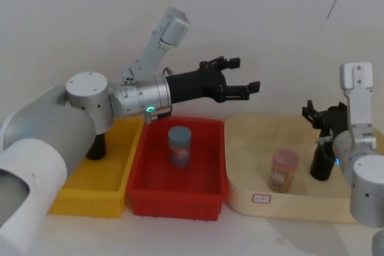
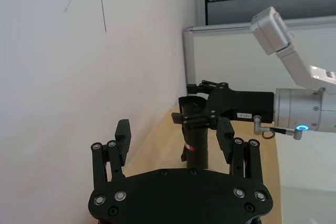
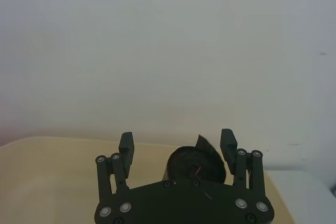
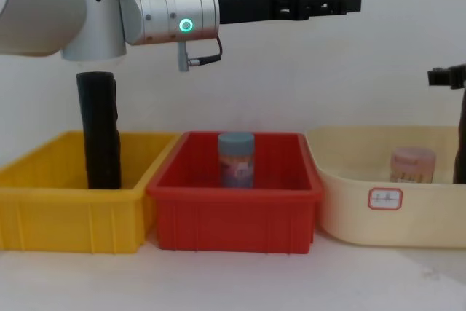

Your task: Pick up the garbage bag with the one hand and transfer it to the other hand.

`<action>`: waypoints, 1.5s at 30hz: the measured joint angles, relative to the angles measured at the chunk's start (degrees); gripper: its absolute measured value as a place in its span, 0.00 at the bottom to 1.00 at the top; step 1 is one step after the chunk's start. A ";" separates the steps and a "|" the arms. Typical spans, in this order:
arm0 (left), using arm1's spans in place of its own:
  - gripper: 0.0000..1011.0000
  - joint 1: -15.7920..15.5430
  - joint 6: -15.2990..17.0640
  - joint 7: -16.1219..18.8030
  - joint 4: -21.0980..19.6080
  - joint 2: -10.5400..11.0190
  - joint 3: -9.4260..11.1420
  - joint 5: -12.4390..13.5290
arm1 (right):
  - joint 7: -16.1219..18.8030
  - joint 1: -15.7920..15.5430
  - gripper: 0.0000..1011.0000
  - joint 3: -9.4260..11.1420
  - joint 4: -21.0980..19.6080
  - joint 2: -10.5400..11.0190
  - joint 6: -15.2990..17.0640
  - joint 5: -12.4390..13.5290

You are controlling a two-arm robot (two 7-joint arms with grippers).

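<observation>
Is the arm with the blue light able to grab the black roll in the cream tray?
Probably yes. The right gripper is already at the garbage bag roll, its open fingers on either side of the top. Nothing sits between them, and the pink jar stands apart.

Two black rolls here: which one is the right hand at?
The roll in the cream tray: the right hand has its open fingers either side of its top. The other roll stands alone in the yellow bin.
</observation>
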 joint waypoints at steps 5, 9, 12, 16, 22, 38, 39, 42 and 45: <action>0.99 1.32 1.00 1.82 -4.49 1.18 0.47 0.91 | -0.80 -0.85 0.99 0.00 -1.53 0.06 -1.31 -0.70; 0.99 2.52 1.76 3.58 -9.11 2.39 0.87 1.70 | -1.79 -2.06 0.99 0.12 -3.75 0.14 -2.86 -1.50; 0.99 3.46 2.33 5.02 -13.04 3.41 1.15 2.31 | -2.52 -2.97 0.99 0.29 -5.56 0.25 -3.86 -2.06; 0.99 4.45 2.90 6.80 -17.84 4.70 1.41 3.06 | -3.51 -4.21 0.99 0.52 -8.12 0.40 -5.20 -2.75; 0.99 5.57 3.44 9.54 -25.08 6.67 1.67 4.23 | -4.95 -6.27 0.99 0.95 -12.63 0.68 -7.36 -3.99; 0.99 8.64 4.44 13.30 -30.55 8.43 1.57 5.11 | -4.63 -9.48 0.99 0.83 -16.59 1.85 -9.17 -3.16; 0.99 9.47 4.65 14.10 -31.34 8.73 1.51 5.25 | -4.10 -10.13 0.99 0.65 -16.93 2.21 -9.40 -2.48; 0.99 10.78 4.99 15.40 -32.62 9.22 1.41 5.47 | -3.19 -11.38 0.99 0.31 -17.49 2.88 -9.77 -1.24; 0.99 12.57 5.45 17.21 -34.35 9.84 1.25 5.79 | -1.96 -13.01 0.99 -0.17 -18.24 3.72 -10.29 0.44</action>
